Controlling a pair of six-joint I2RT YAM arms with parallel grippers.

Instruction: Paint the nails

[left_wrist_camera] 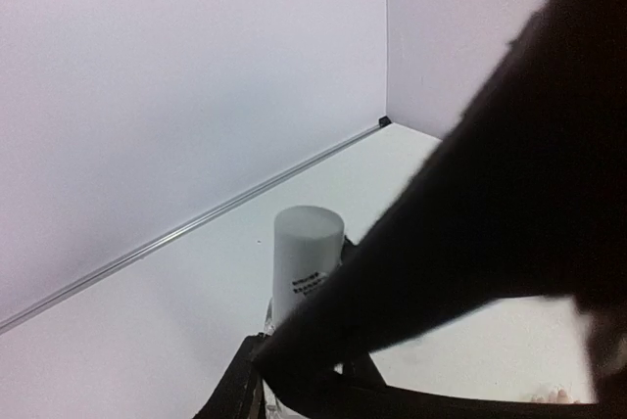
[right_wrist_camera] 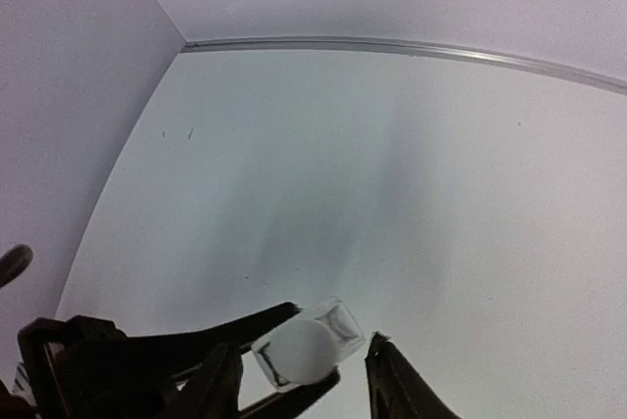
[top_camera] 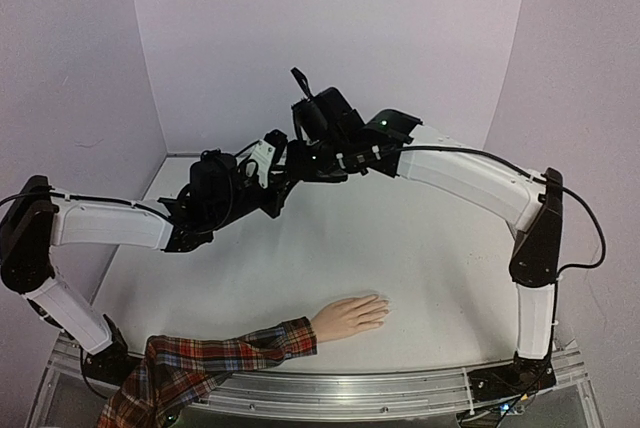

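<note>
Right wrist view: left tool (right_wrist_camera: pixel 312 344) holds the small clear white-capped bottle (right_wrist_camera: pixel 292 352), right tool (right_wrist_camera: pixel 304 368) open round it; a crooked squeeze could tip it.

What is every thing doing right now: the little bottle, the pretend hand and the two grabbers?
bottle: white cap on, held.
left gripper: shut on the bottle.
right gripper: open, fingers either side of the cap.
mannequin hand: flat on the table, palm down.
nails: too small to tell if painted.

Matt table (top_camera: pixel 430 248), cloth sleeve (top_camera: pixel 230 348), glossy clr bottle (right_wrist_camera: pixel 345 326) — matt cap (right_wrist_camera: pixel 297 352)
</note>
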